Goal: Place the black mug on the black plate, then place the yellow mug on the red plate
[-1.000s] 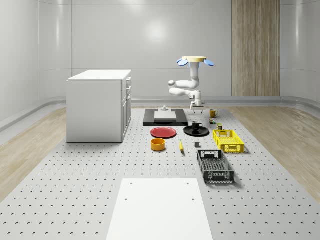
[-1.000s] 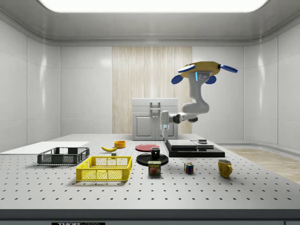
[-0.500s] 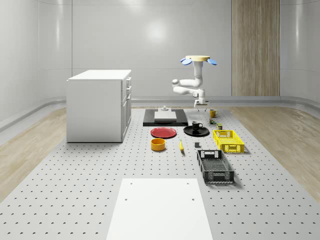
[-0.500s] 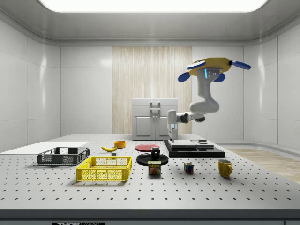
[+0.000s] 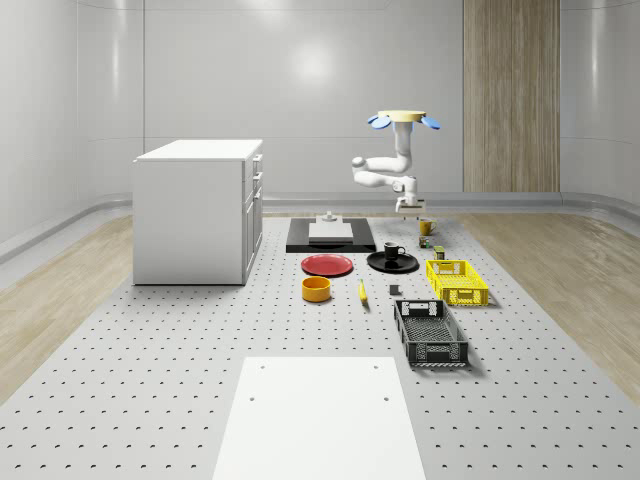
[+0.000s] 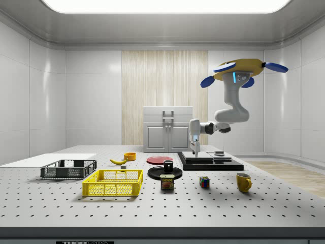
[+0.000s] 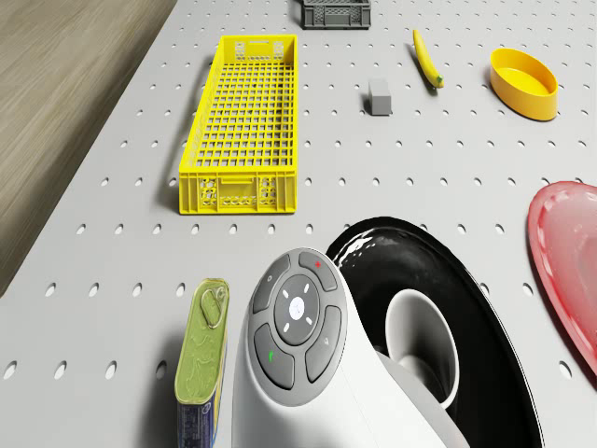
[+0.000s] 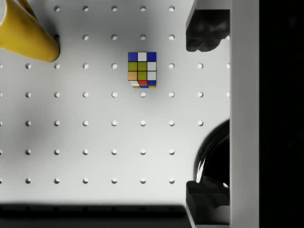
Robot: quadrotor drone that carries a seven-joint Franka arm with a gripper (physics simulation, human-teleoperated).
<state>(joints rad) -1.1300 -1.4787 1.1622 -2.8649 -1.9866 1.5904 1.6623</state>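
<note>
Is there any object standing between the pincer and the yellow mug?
Nothing visible does. The pincer hangs open in the air; the yellow mug stands apart on the table. The puzzle cube sits low, below that path.

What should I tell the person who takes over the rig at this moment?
Gripper: jaws open, holding nothing, above the table between the black plate and the yellow mug.
Drone: hovers over the table's far end in the whole-scene view.
Black mug: already on the black plate. Done.
Yellow mug: on the table, ungrasped.
Red plate: bare.
Left: pick the yellow mug and set it on the red plate.
</note>
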